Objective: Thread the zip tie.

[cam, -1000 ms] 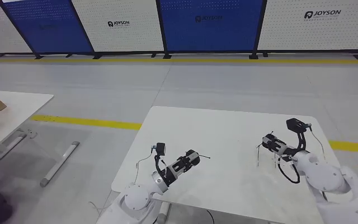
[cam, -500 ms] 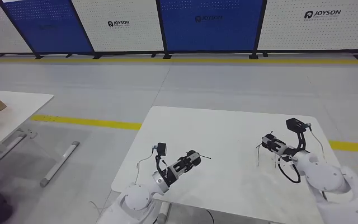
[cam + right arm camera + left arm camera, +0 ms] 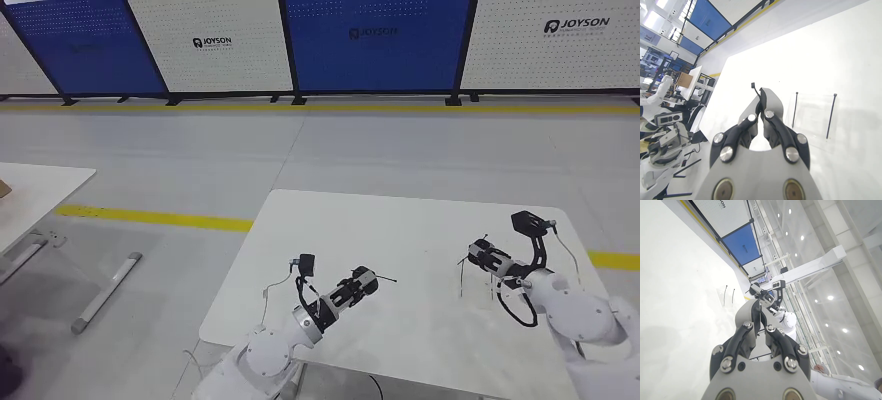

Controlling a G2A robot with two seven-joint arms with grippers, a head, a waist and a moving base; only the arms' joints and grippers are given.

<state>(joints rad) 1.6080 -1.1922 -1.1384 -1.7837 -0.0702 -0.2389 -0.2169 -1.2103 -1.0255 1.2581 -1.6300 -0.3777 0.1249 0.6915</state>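
My left gripper (image 3: 372, 279) hovers over the front of the white table (image 3: 400, 230), its fingers (image 3: 755, 313) pressed together. A thin black zip tie (image 3: 387, 280) sticks out of its tip towards the right arm. My right gripper (image 3: 760, 94) is shut on another black zip tie (image 3: 754, 88), whose square head stands just past the fingertips. In the top view the right gripper (image 3: 476, 253) is near the table's right side, well apart from the left one.
Two spare black zip ties (image 3: 794, 109) (image 3: 831, 113) lie side by side on a clear sheet (image 3: 810, 117) on the table, just beside the right gripper. The left wrist view shows the same spare ties (image 3: 724, 295). The table edge runs close under the left arm.
The left arm has shifted right along the table's front, carrying its zip tie closer to the right gripper. The right arm has stayed put.
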